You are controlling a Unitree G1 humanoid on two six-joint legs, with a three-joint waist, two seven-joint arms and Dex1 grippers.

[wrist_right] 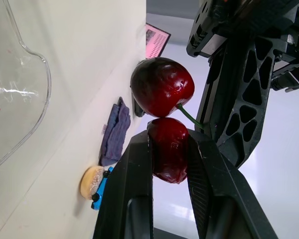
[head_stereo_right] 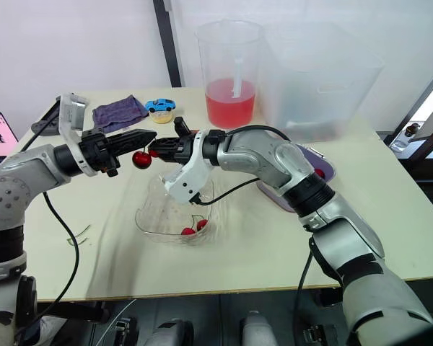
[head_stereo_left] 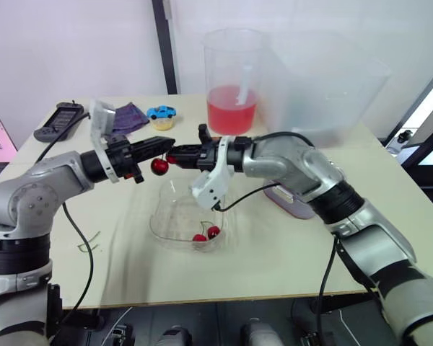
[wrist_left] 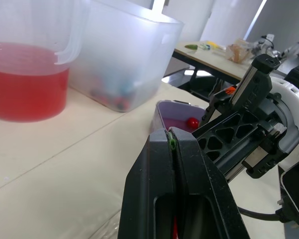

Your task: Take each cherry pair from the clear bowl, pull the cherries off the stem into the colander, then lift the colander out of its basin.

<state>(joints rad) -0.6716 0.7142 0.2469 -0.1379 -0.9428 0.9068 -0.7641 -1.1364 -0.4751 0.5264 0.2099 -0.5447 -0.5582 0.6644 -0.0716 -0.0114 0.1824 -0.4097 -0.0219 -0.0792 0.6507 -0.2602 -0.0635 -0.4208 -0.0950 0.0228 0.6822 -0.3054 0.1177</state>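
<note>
Pinching the stem (wrist_right: pixel 189 117) in our closed left gripper (head_stereo_left: pixel 166 143), right gripper (head_stereo_left: pixel 175 156) clamped on one cherry (wrist_right: pixel 168 154), centre frame above the clear bowl (head_stereo_left: pixel 166 229); pulling here could drop it short of the colander (wrist_left: pixel 162 112).

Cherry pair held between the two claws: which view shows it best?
Right wrist view: the cherry pair shows close up, one cherry clamped in the right claw, the stem running to the left claw. Head views show it small above the clear bowl. Left wrist view shows a sliver of green stem.
</note>
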